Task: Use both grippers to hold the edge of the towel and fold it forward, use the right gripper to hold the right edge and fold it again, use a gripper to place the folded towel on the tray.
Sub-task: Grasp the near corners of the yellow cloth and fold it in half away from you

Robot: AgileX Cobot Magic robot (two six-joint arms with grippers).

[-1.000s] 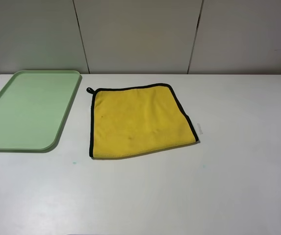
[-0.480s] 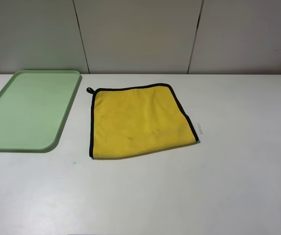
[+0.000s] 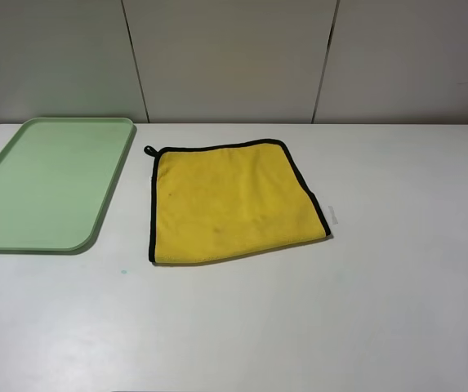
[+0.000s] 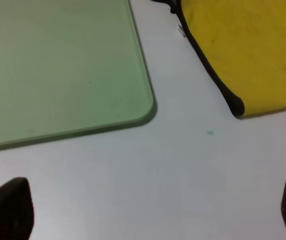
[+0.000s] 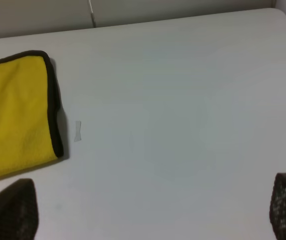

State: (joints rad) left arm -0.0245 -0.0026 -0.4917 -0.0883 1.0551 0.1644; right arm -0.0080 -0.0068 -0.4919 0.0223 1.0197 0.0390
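Towel flat, already folded over once; tray just beside it. Left gripper, right gripper spread wide, empty, off towel's 2 near corners, likely staged for the next fold.

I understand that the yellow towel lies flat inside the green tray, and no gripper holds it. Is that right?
Not quite. The towel lies flat on the table, beside the tray, not inside it; the exterior high view shows this. The rest is correct.
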